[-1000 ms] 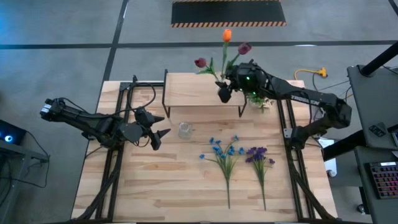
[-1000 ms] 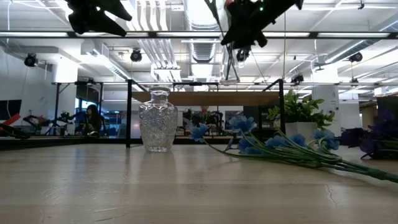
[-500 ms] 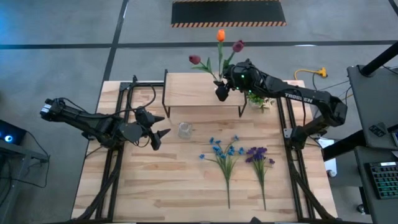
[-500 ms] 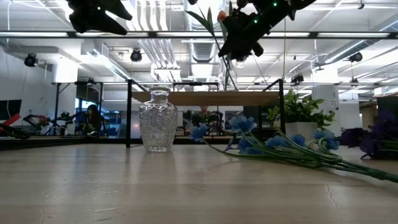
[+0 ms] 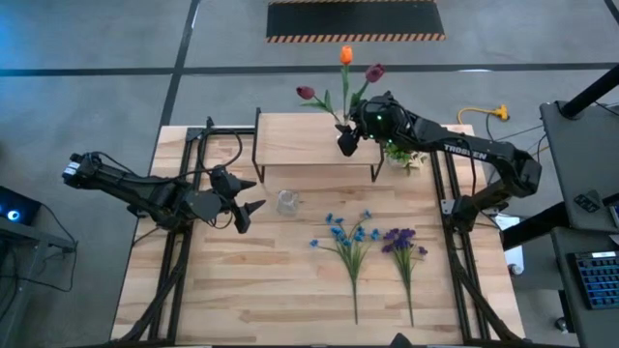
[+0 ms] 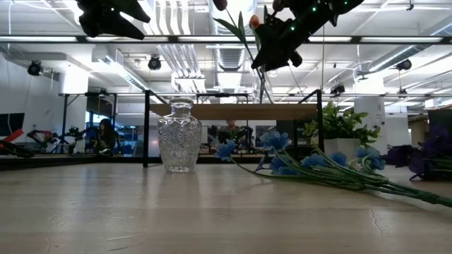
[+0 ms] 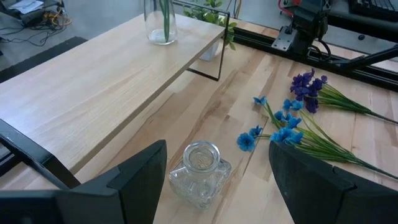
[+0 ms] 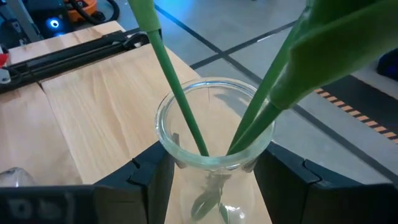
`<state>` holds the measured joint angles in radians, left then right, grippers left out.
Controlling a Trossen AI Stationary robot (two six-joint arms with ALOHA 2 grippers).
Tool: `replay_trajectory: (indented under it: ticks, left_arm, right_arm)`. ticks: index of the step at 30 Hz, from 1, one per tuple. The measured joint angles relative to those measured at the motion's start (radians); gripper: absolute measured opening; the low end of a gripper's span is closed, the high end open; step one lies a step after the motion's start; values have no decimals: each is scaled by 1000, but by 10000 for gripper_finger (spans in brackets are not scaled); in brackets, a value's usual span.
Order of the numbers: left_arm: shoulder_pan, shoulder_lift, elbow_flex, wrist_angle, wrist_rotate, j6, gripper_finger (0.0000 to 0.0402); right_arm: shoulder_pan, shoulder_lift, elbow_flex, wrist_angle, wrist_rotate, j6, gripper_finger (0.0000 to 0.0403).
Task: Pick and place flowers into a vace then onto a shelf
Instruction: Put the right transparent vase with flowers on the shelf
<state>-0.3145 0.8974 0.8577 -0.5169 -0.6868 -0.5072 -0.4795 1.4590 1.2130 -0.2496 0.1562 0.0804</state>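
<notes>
At the shelf's point(image 5: 309, 143) far right corner, your right gripper point(image 5: 346, 141) clasps a clear glass vase point(image 8: 211, 140) holding the three tulips point(image 5: 343, 77), stems upright between the fingers and base over the board; lower it straight down. Your left gripper point(image 5: 247, 198) waits spread and empty just left of the small crystal vase point(image 7: 200, 174) on the bench, making it the nearer arm. The blue bunch point(image 5: 348, 237) and purple bunch point(image 5: 401, 246) lie to the right of it mid-bench, stems pointing toward the near edge.
</notes>
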Motion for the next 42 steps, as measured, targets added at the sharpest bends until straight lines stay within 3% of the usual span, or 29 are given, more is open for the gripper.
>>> replay_trajectory:
  ticks: [15, 29, 42]
  left_arm:
    - [0, 0, 0, 10, -2, 0, 267]
    - [0, 0, 0, 20, -3, 16, 267]
    - [0, 0, 0, 21, -3, 17, 267]
  right_arm:
    - [-12, -15, -53, 63, -2, 2, 187]
    - [-12, -10, -61, 42, -27, 2, 227]
    - [-12, -12, -61, 44, -23, -5, 231]
